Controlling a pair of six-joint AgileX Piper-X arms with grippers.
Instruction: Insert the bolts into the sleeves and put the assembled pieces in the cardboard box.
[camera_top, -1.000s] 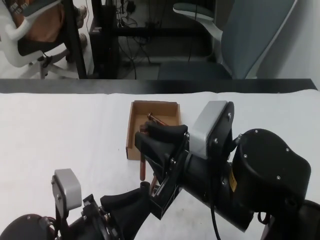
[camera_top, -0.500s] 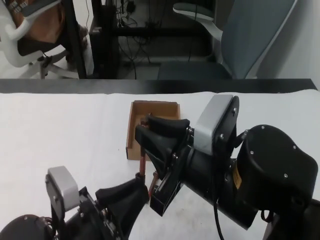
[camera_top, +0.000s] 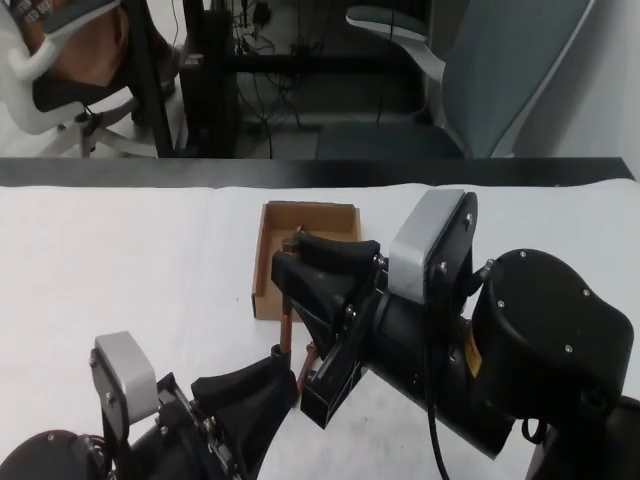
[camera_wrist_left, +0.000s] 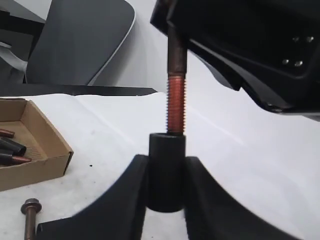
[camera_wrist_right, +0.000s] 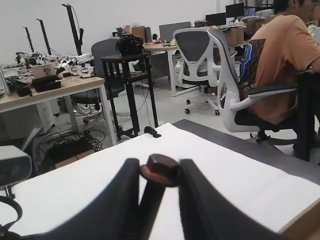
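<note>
Two pincers meet above the white counter (camera_top: 120, 260), just beside the cardboard box (camera_top: 268, 262).

- Left pincer (camera_wrist_left: 167, 162): clenched on a black sleeve (camera_wrist_left: 167, 180), held upright.
- Right pincer (camera_wrist_right: 159, 172): clenched on a copper-coloured bolt (camera_wrist_left: 176, 100) just below its hex head. The bolt hangs vertical with its threaded tip at the sleeve's mouth; depth of entry cannot be told.
- Box: several dark pieces with copper ends (camera_wrist_left: 10, 147) lie inside.
- One loose bolt (camera_wrist_left: 30, 216) lies on the counter near the box.
</note>
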